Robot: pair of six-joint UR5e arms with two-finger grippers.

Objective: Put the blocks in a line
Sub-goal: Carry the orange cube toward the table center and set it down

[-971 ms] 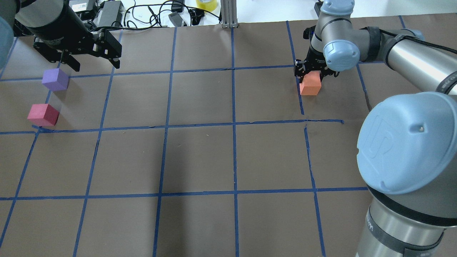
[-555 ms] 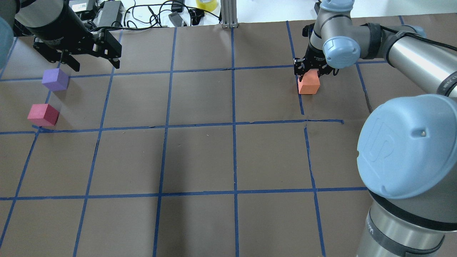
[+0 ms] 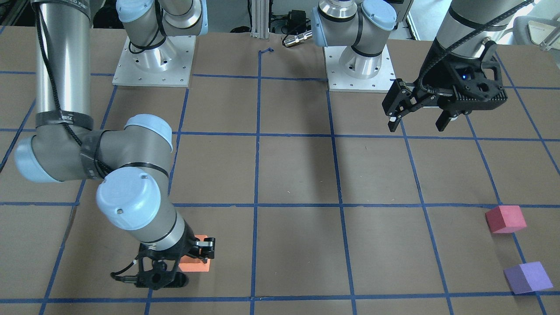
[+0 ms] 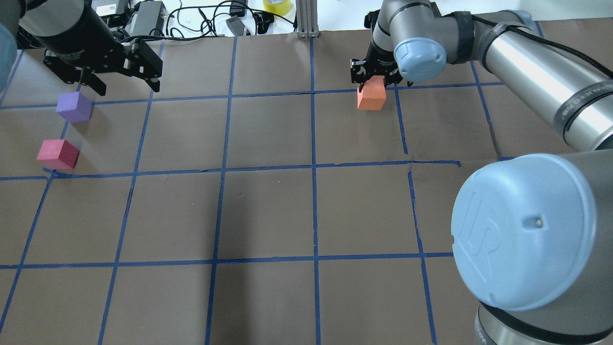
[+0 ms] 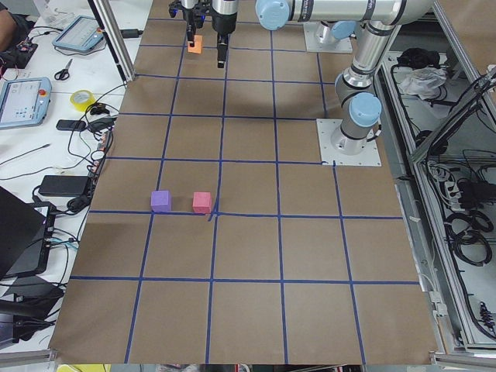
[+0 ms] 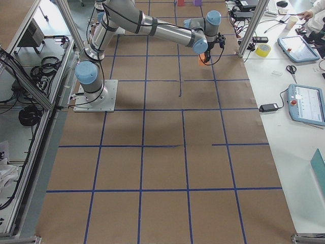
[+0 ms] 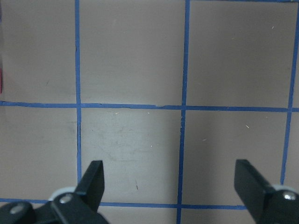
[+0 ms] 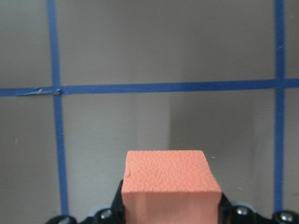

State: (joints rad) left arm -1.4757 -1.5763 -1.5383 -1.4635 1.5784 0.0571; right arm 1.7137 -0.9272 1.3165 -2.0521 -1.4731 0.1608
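Right gripper (image 4: 374, 86): pinching orange block (image 8: 170, 184) across opposite side faces, block between its fingers | Handling: judged light, soft foam, grippy; squeeze moderately | Left gripper (image 4: 129, 89): spread, empty; purple block (image 4: 73, 106) and red-pink block (image 4: 58, 154) lie outboard of it, neither between its fingers.

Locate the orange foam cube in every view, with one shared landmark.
Front-facing: orange foam cube, lower left.
Overhead: upper centre-right.
Exterior left: top, far end.
Exterior right: upper middle, dim.
Left wrist: not in it.
Right wrist: bottom centre.
Landmark: the right gripper clamped on it.
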